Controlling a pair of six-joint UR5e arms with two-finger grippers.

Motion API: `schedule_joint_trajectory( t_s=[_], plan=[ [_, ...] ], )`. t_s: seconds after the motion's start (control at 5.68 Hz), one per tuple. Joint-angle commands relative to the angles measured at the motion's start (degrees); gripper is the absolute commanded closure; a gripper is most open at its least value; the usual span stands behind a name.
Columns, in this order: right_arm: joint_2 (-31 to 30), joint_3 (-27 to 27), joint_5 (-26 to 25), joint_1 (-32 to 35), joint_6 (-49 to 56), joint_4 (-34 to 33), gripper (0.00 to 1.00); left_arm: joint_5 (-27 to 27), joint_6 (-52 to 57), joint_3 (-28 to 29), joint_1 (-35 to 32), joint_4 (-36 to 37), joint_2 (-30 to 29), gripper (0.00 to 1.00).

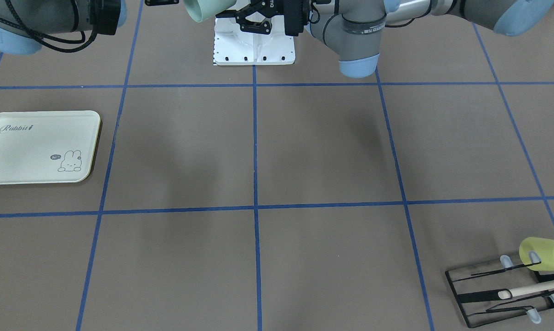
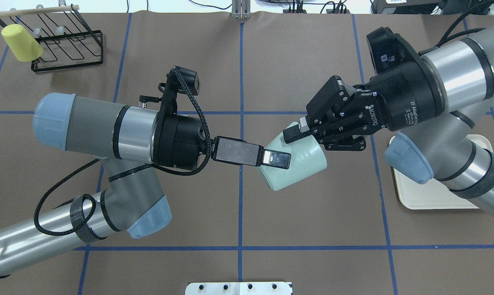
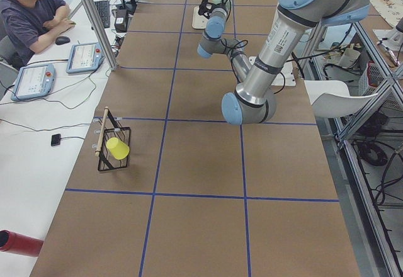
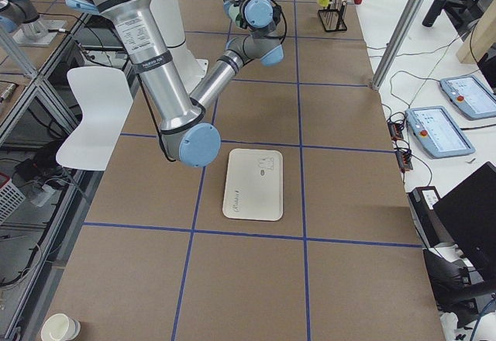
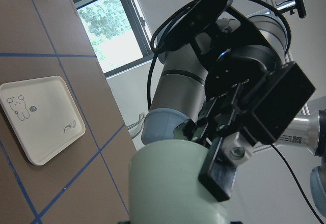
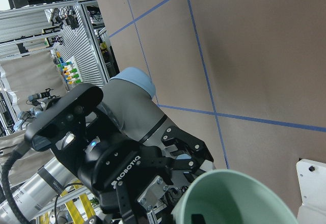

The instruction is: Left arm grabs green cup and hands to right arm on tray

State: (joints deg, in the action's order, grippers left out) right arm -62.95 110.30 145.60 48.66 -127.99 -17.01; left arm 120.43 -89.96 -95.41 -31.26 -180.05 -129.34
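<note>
Lower right of the front view, nearest: black wire rack point(image 1: 477, 296) carrying a yellow-green cup point(image 1: 545, 253). Mid-left: tray point(image 1: 29, 151), flat on the surface point(image 1: 323, 151). Top centre, farthest: green cup point(image 1: 206, 10), held in the air on its side, well apart from the tray. Left gripper point(image 2: 272, 158): jaws clamped on the cup's base end. Right gripper point(image 2: 298, 137): jaws straddle the cup's rim, one finger inside, one outside; whether they pinch it cannot be told.

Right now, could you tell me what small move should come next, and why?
Probably close the right gripper on the green cup: its fingers straddle the rim, but a firm clamp isn't visible, while the left gripper holds the cup in mid-air.
</note>
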Motion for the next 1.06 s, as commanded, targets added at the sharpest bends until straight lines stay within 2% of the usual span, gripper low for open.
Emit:
schedule_joint_trajectory(
  t_s=[0.0, 0.35, 0.53, 0.88],
  plan=[
    [-0.33, -0.08, 1.35, 1.42, 0.02, 0.05, 1.0, 0.06, -3.46, 0.23, -0.03, -0.04, -1.26, 0.0],
    [-0.59, -0.26, 3.28, 3.44, 0.02, 0.05, 1.0, 0.06, -3.56, 0.23, -0.12, -0.04, -1.18, 0.0],
    [-0.77, -1.04, 7.38, 7.37, 0.02, -0.91, 1.0, -0.02, -3.47, 0.31, -0.21, 0.05, -1.18, 0.0],
    [-0.94, -1.84, 7.77, 15.1, 0.63, -8.61, 1.0, -0.11, -2.94, 0.14, -1.25, 4.07, -0.65, 0.0]
  ],
)
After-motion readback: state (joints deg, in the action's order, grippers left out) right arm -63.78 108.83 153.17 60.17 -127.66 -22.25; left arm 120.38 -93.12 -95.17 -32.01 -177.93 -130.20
